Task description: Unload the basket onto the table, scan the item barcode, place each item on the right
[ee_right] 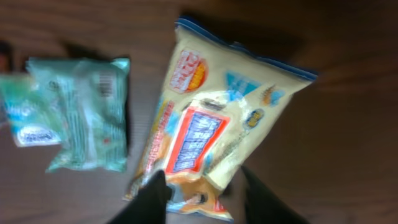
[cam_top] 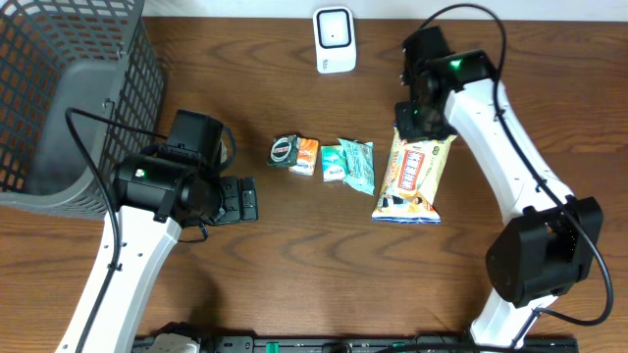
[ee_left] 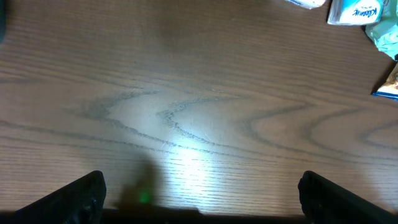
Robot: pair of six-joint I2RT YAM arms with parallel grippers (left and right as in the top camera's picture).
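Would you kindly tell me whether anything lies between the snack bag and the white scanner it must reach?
Nothing visible does. Only bare table separates the snack bag from the white scanner; the green packet lies to one side, off that line. The right claw sits at the bag's scanner-side end.

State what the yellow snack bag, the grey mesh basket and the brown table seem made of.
Yellow snack bag: glossy printed plastic film, judging by its crinkles and sheen. Grey mesh basket: probably matte moulded plastic, though coated wire is possible. Brown table: wood or wood-look laminate, visible grain.
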